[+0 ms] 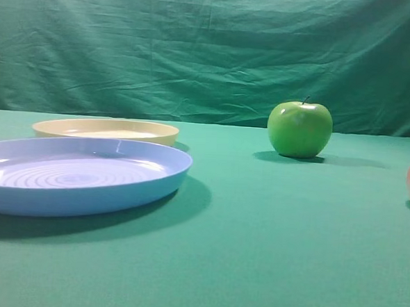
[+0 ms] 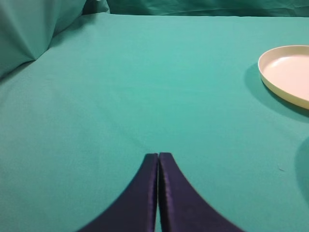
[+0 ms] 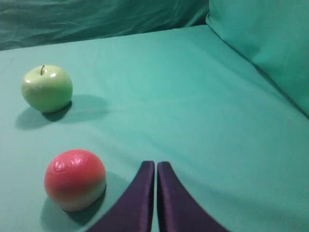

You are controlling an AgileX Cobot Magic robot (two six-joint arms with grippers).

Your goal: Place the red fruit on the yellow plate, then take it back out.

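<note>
Right wrist view: right gripper point(image 3: 156, 165) fully closed, empty, beside red fruit point(image 3: 75, 179); left gripper point(image 2: 158, 155) closed, empty.

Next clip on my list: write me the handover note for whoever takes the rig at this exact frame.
Left gripper: fingers shut, empty, over bare cloth, left of the yellow plate.
Right gripper: fingers shut, empty, just right of the red fruit, not touching it.
Red fruit sits on the green cloth, at the right edge of the high view, nearer than the green apple.
Yellow plate is empty, behind the blue plate.
Done: nothing visible.
Left: pick up the fruit, set it on the yellow plate, then take it out.
</note>
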